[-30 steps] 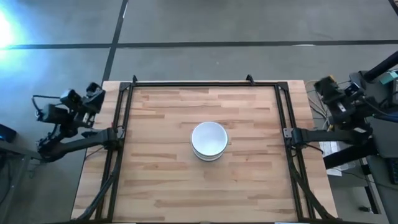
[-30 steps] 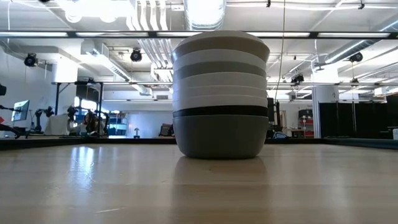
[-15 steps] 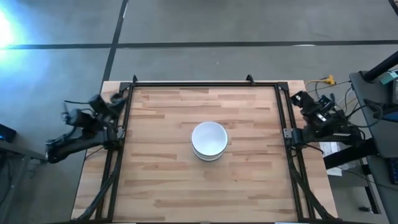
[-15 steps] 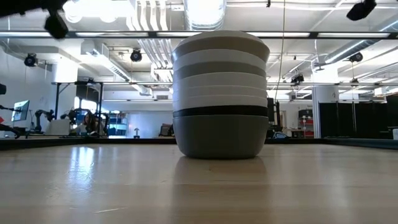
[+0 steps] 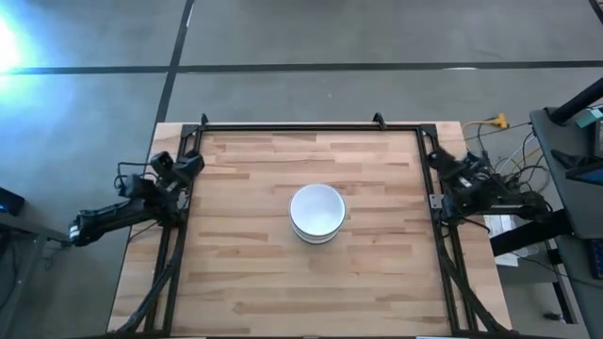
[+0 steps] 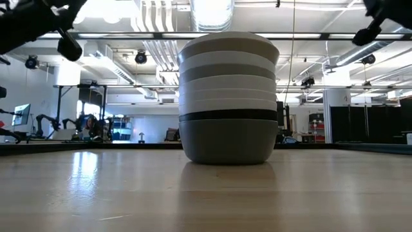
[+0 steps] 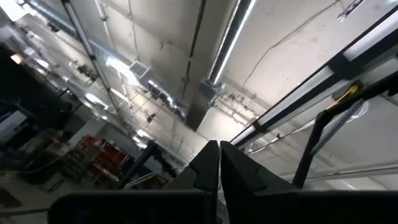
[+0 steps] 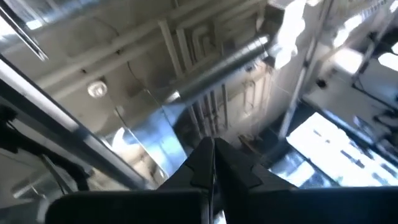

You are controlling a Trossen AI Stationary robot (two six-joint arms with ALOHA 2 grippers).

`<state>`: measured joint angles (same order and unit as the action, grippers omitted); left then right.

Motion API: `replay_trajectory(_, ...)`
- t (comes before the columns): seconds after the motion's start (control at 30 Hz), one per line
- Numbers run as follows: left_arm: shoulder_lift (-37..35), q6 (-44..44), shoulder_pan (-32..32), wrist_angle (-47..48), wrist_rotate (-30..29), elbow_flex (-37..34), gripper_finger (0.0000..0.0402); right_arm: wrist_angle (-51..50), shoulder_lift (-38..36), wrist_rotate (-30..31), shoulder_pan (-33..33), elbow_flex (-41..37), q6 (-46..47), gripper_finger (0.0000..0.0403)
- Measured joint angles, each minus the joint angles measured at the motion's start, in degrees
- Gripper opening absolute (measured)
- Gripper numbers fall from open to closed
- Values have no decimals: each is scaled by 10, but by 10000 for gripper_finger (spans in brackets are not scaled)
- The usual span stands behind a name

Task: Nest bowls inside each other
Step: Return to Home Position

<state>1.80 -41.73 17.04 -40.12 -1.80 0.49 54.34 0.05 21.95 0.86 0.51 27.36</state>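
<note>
While both arms sit out at the sides of the wooden table (image 5: 245, 273), the nesting itself looks finished. The step in hand reads as parking the arms at rest.

The left gripper (image 5: 186, 164) lies over the left-hand rail (image 5: 174, 247), well apart from the bowls. In its wrist view its fingers (image 7: 208, 163) are pressed together with only a thin seam between them. They pinch nothing and point up at the ceiling (image 7: 155, 56).

The stack of bowls (image 5: 317, 214) stands alone near the table's middle, upright and square. From table height, a dark grey bowl (image 6: 228, 140) forms the base and a black bowl (image 6: 228, 115) shows its rim just above. White and grey-beige ones are nested higher up. No loose bowl shows anywhere on the wood in the overhead view.

The right gripper (image 5: 441, 162) lies over the right-hand rail (image 5: 445, 254), also well apart from the stack. Its fingers (image 8: 202, 158) are likewise pressed together and empty.

Nothing seems left to pick up. The next move probably calls only for folding each arm down into its resting pose. The arms should come inward over the rails but stop short of the bowls, as a knock could topple the tall stack.
</note>
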Motion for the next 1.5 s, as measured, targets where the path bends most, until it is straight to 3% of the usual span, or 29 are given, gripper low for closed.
replay_trajectory(0.27,-1,-37,0,236,29,0,0,-360,0,1,0,0,152,9)
replay_trajectory(0.47,-2,-44,0,332,79,-1,0,-447,0,-6,0,0,163,9)
replay_trajectory(0.6,6,-38,0,378,109,0,0,-523,0,-96,0,1,186,9)
replay_trajectory(0.73,24,-21,0,378,122,0,0,-546,34,-166,1,5,154,8)
replay_trajectory(0.93,69,41,0,378,134,0,0,-550,109,-176,3,6,24,8)
replay_trajectory(1.1,113,137,0,377,139,0,0,-550,173,-175,2,6,20,8)
replay_trajectory(1.5,186,137,0,376,139,-1,0,-550,257,-174,2,6,21,9)
